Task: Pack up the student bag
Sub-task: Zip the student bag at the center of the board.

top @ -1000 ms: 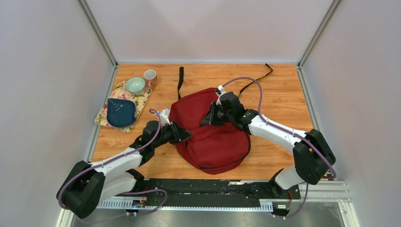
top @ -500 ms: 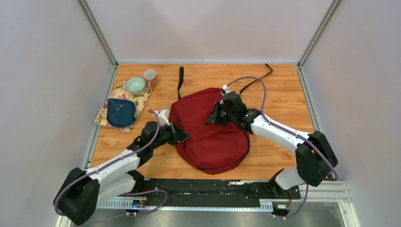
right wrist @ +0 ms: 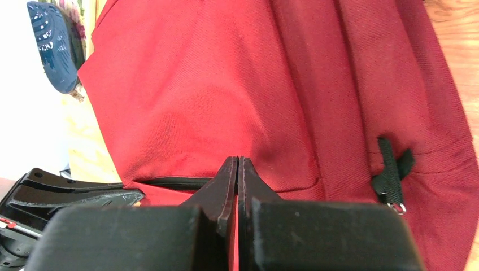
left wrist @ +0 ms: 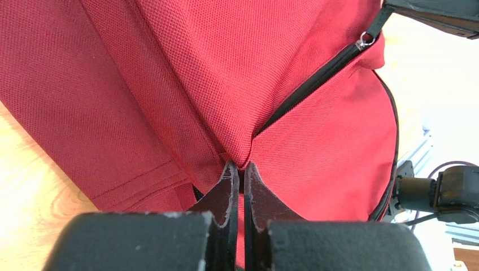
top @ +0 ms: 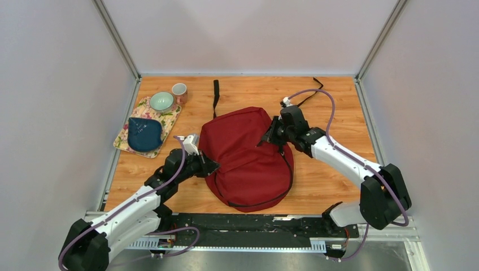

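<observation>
Left end effector: the black two-finger left end effector (top: 210,166) sat in the lower-middle left of the top view. Its jaws were pressed together on a pinched fold of red fabric (left wrist: 238,166) at the bag's left edge.
Student bag: the student bag (top: 248,152), a large dark red fabric backpack, lay flat in the centre of the frame on the wooden table (top: 339,113), stretched between the two arms.
Front zipper: the black zipper (left wrist: 322,76) ran diagonally in the upper right of the left wrist view. It looked partly open, with its metal pull (left wrist: 366,39) at the far end.
Right end effector: the right end effector (top: 271,137) was at the bag's upper right. Its jaws were together (right wrist: 237,161), apparently clamped on the zipper's pull tab.
Pouch: the dark blue fabric pouch (top: 143,134) rested on the flowered rectangular mat (top: 125,142), left of centre and well apart from the bag.
Crockery: the pale green bowl (top: 161,101) sat on the mat's far end, and the small white cup (top: 179,92) stood just beside it in the upper left.
Strap: a black webbing strap (top: 216,96) trailed from the bag towards the top of the frame.
Done: judging from these views, the bag was held on the left and its zipper pull had been drawn along to the right.
Left: the zipper was only partly open and no item was seen going in, so the rest of the opening, loading and closing probably all remained. What the bag held could not be told.
</observation>
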